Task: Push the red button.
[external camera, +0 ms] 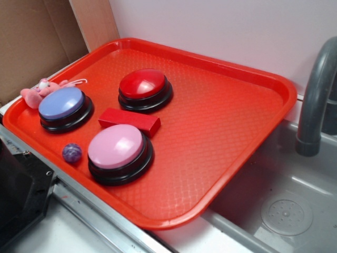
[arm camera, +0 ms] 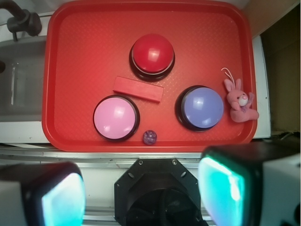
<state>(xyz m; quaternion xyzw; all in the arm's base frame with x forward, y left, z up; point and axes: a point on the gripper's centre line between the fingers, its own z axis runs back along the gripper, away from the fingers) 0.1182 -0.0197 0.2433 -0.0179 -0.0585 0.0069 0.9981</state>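
The red button (external camera: 143, 84) is a glossy red dome on a black base, at the back middle of a red tray (external camera: 226, 116). In the wrist view the red button (arm camera: 152, 53) is near the top centre of the tray (arm camera: 84, 56). My gripper (arm camera: 141, 197) shows only in the wrist view, high above the robot's black base and short of the tray's near rim. Its jaws stand wide apart with nothing between them. The gripper is out of the exterior view.
On the tray: a pink button (external camera: 117, 147), a blue button (external camera: 63, 104), a small red block (external camera: 129, 120), a purple marble (external camera: 72, 152), a pink plush bunny (external camera: 39, 90). A sink basin (external camera: 284, 205) with a grey faucet (external camera: 316, 100) lies right. The black robot base (arm camera: 157, 193) is below.
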